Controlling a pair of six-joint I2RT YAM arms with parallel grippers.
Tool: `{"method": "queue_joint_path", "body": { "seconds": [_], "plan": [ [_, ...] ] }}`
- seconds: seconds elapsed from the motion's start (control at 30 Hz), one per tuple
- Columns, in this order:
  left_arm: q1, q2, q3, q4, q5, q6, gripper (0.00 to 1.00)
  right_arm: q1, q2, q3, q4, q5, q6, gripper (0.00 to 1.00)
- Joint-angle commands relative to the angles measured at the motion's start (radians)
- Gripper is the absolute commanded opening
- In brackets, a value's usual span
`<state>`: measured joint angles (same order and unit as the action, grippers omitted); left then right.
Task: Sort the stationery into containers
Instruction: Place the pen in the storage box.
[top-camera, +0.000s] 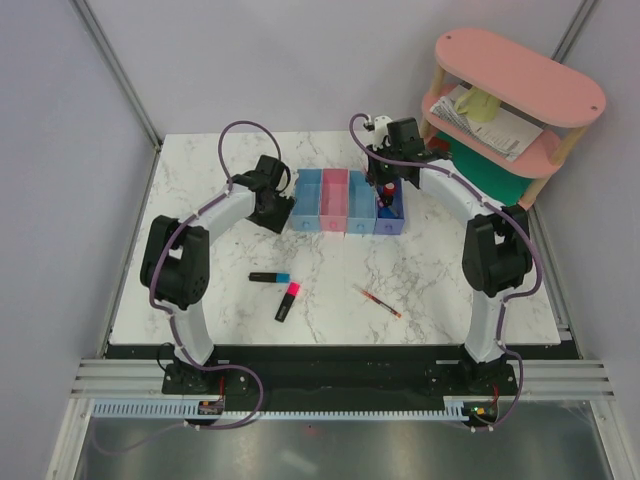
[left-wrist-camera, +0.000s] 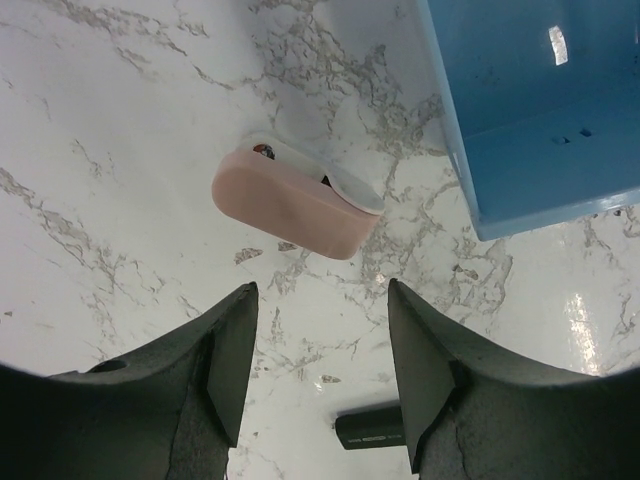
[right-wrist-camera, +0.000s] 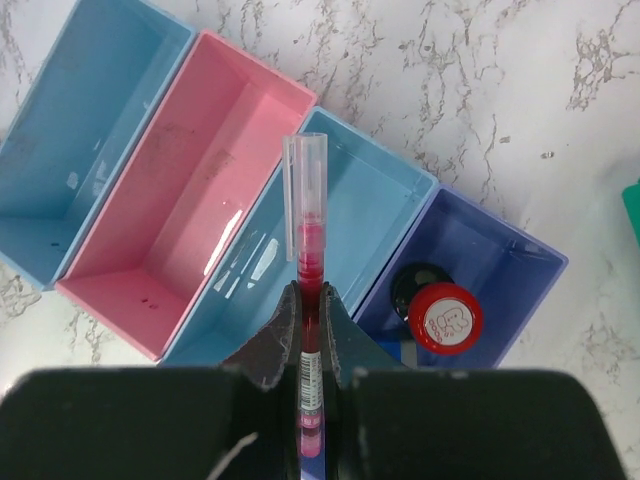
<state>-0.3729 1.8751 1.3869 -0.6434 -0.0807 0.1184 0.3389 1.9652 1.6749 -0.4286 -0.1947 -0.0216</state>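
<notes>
My right gripper (right-wrist-camera: 310, 292) is shut on a thin red pen (right-wrist-camera: 308, 200) and holds it over the second light blue bin (right-wrist-camera: 350, 225) of the containers (top-camera: 348, 200). The purple-blue bin (right-wrist-camera: 505, 270) holds a black-red bottle (right-wrist-camera: 445, 317). The pink bin (right-wrist-camera: 200, 170) and the first light blue bin (right-wrist-camera: 90, 120) show bare floors. My left gripper (left-wrist-camera: 320, 290) is open above the table, just short of a pink eraser (left-wrist-camera: 290, 205) lying left of the first bin. A second red pen (top-camera: 378, 300), a blue-capped highlighter (top-camera: 270, 277) and a pink-capped highlighter (top-camera: 288, 302) lie on the near table.
A pink oval two-tier shelf (top-camera: 520, 75) stands at the back right with a yellow mug (top-camera: 482, 103) and papers (top-camera: 490, 125) on its lower tier. A green object (top-camera: 495, 178) sits beneath it. The marble table (top-camera: 200, 160) ends at walls on the left and behind.
</notes>
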Motion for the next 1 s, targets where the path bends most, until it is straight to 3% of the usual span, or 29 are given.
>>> {"method": "queue_joint_path", "body": {
  "seconds": [0.0, 0.8, 0.97],
  "plan": [
    [0.003, 0.021, 0.009, -0.002, -0.016, -0.039, 0.62, 0.014, 0.038, 0.058, 0.042, -0.029, 0.015, 0.03],
    [0.034, 0.131, 0.069, 0.025, -0.077, -0.036, 0.62, 0.041, 0.116, 0.06, 0.071, -0.041, 0.0, 0.04],
    [0.04, 0.118, 0.043, 0.04, -0.116, -0.011, 0.62, 0.045, 0.12, 0.051, 0.071, -0.037, -0.005, 0.16]
  ]
}}
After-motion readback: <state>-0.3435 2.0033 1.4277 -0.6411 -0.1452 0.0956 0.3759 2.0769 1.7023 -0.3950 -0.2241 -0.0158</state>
